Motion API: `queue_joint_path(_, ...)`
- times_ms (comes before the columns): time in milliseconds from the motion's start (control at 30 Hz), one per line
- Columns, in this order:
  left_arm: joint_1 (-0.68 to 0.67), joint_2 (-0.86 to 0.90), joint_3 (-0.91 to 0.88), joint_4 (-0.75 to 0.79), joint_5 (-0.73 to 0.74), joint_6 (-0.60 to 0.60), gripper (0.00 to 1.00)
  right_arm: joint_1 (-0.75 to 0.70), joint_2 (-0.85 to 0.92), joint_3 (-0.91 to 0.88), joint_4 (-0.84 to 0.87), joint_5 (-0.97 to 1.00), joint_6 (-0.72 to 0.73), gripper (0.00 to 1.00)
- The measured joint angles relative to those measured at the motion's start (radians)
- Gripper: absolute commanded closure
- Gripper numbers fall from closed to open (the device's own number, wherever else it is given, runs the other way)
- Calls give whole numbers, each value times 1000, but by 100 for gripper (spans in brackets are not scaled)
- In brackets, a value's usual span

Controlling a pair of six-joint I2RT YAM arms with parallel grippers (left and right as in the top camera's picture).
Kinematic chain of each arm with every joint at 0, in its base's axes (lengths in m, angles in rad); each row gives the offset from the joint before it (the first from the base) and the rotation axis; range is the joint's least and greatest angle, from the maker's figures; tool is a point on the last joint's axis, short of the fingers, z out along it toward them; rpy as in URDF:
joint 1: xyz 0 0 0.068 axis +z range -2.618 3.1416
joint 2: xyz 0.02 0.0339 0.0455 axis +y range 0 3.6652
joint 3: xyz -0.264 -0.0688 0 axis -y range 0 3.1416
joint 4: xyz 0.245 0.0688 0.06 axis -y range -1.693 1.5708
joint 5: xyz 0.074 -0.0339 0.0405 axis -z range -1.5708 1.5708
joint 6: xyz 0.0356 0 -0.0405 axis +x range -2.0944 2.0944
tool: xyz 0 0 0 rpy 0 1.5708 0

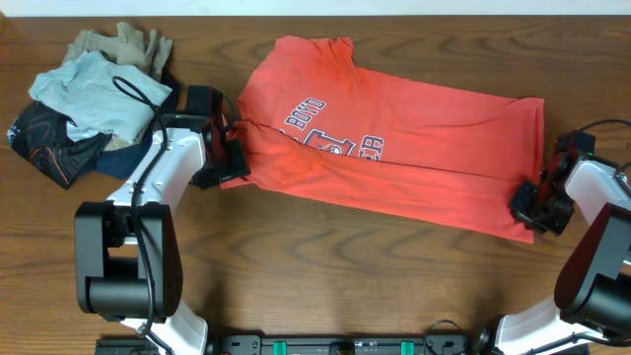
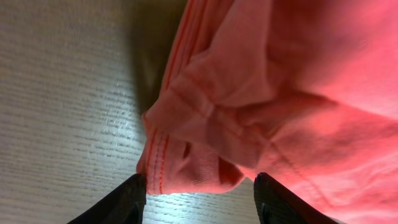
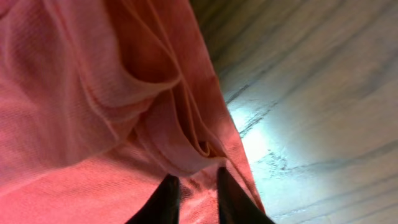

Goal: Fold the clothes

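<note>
Overhead, the light is even and fairly bright, falling from above: the coral T-shirt (image 1: 414,148) looks saturated and sharp, the desk (image 1: 325,276) grain is crisp, and only soft, short shadows lie under the T-shirt's edges. In the left wrist view the T-shirt (image 2: 298,93) is washed towards pale pink and softly focused; white glare sits on the desk (image 2: 56,93) just left of its hem, with a dark shadow above that. The fingers (image 2: 121,205) of the left hand (image 2: 198,190) are black blurs. In the right wrist view glare whitens the desk (image 3: 311,93) right of the T-shirt (image 3: 93,93), whose close folds blur; the fingers (image 3: 163,202) of the right hand (image 3: 194,196) are featureless silhouettes
</note>
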Motion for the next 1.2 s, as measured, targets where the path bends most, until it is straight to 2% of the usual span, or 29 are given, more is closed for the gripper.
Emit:
queue_joint_path(233,0,0,-54,44,-8,0,41,0,-3,-6,26,101,5,93)
queue_joint_path(367,0,0,-65,46,-8,0,41,-16,-1,-17,66,193,5,88)
queue_joint_path(767,0,0,-67,51,55,-1,43,-57,-1,-17,92,194,5,84)
queue_joint_path(833,0,0,-73,60,63,-1,47,-57,-1,-17,92,194,5,84)
queue_joint_path(900,-5,0,-89,76,67,-3,57,-57,-1,-17,92,194,5,85)
queue_joint_path(933,-6,0,-98,82,68,-6,64,-57,-1,-17,92,194,5,85)
queue_joint_path(1000,-12,0,-115,95,72,-7,86,-57,0,-17,92,194,5,85)
queue_joint_path(1033,-15,0,-121,97,76,-7,94,-57,-1,-17,92,193,5,86)
queue_joint_path(1200,-22,0,-127,90,55,26,94,-58,0,-17,93,213,3,89)
